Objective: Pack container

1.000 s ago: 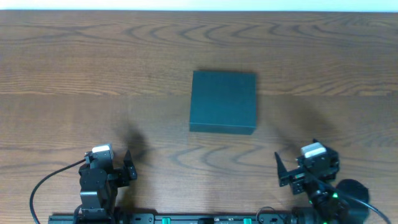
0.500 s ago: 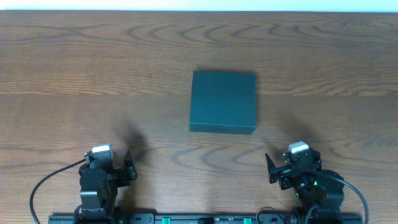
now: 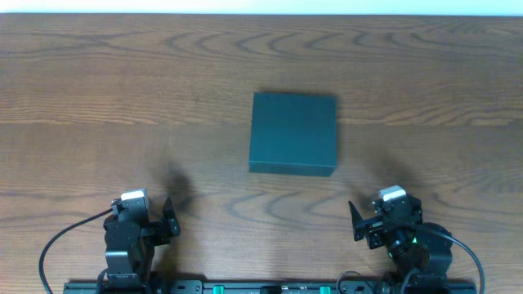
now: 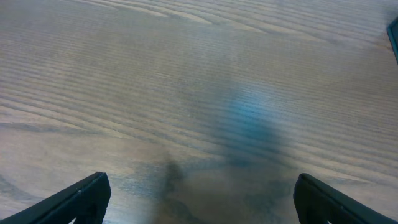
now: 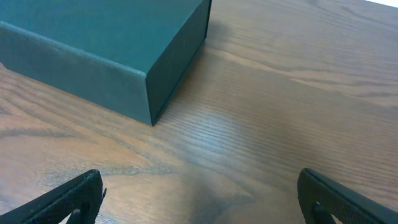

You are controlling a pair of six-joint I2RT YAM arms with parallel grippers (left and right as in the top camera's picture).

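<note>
1. Overhead: the container (image 3: 293,133) sits lid shut, mid-table, ahead of both arms; the right gripper (image 3: 369,220) is nearer than the left gripper (image 3: 166,217). It's squarish, so no real long axis, with bare table (image 3: 122,98) on all sides
2. Left wrist: jaws wide, holding nothing, just wood ahead
3. Right wrist: jaws wide and empty, box corner ahead-left, open room to its right

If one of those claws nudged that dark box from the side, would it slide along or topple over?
Most likely slide. The container sits low and wide with its lid shut, so tipping looks unlikely. Its matte card on the smooth wooden table would probably drag a little rather than skate. It looks like light cardboard, so the walls might flex if pinched hard.
</note>
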